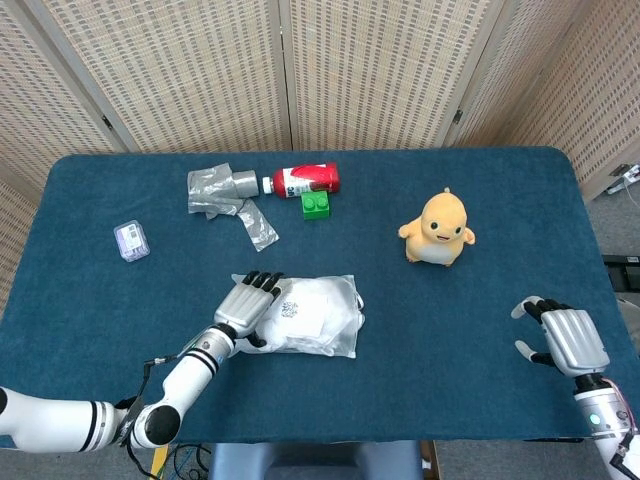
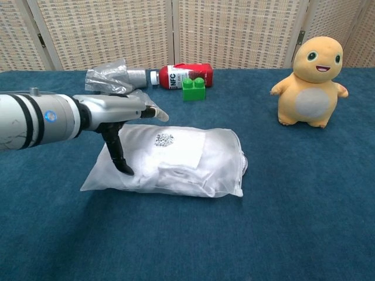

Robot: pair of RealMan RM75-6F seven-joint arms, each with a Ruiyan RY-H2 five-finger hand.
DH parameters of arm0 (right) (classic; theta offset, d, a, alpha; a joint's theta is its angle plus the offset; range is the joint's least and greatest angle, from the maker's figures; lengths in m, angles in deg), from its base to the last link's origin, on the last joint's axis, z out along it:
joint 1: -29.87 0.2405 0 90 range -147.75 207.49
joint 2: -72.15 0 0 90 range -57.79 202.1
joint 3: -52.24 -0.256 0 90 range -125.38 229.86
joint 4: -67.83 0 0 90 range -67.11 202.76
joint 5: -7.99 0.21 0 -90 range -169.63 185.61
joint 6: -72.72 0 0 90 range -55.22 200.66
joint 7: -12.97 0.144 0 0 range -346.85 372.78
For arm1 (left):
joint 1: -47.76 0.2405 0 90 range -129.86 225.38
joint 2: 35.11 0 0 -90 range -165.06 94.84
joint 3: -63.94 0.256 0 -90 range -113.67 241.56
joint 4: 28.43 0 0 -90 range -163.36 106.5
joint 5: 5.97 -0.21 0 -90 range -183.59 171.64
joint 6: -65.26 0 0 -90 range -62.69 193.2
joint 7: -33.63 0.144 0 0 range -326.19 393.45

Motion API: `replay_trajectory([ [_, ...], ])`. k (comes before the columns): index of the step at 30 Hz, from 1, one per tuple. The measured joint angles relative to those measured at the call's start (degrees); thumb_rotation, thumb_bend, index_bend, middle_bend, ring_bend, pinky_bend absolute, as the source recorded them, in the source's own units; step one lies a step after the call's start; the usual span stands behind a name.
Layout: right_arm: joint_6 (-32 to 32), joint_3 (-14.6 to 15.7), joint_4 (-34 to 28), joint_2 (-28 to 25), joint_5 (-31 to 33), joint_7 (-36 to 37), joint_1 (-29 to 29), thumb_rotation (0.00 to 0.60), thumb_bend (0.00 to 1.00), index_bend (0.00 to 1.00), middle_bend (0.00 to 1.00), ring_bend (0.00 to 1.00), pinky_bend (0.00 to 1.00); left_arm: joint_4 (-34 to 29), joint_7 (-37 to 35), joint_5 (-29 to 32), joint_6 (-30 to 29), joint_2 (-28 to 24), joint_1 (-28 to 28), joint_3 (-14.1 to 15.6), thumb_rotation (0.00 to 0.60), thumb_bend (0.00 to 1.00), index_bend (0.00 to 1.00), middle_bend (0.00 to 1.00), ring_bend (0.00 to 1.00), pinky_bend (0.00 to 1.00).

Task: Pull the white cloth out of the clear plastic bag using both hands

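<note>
The clear plastic bag lies flat near the table's front centre, with the folded white cloth inside it and a small printed label on top. My left hand hovers flat over the bag's left end, fingers apart and stretched forward. In the chest view the left hand spans above the bag and its thumb points down, touching the bag's left part. It holds nothing. My right hand hovers far right near the front edge, fingers apart, empty, and is outside the chest view.
A yellow plush toy stands right of centre. At the back lie a red bottle, a green brick and crumpled plastic wrap. A small packet sits at the left. Folding screens stand behind the table.
</note>
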Motion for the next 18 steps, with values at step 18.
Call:
replay_trajectory([
  [18,-0.7,0.3,0.4,0.9,-0.2,0.2,0.4,0.600,0.17,0.43,0.38,0.38,0.52,2.4,3.2,9.7,0.6,1.2,-8.8,3.5,0.600,0.00,0.00,0.00,0.00,0.00],
])
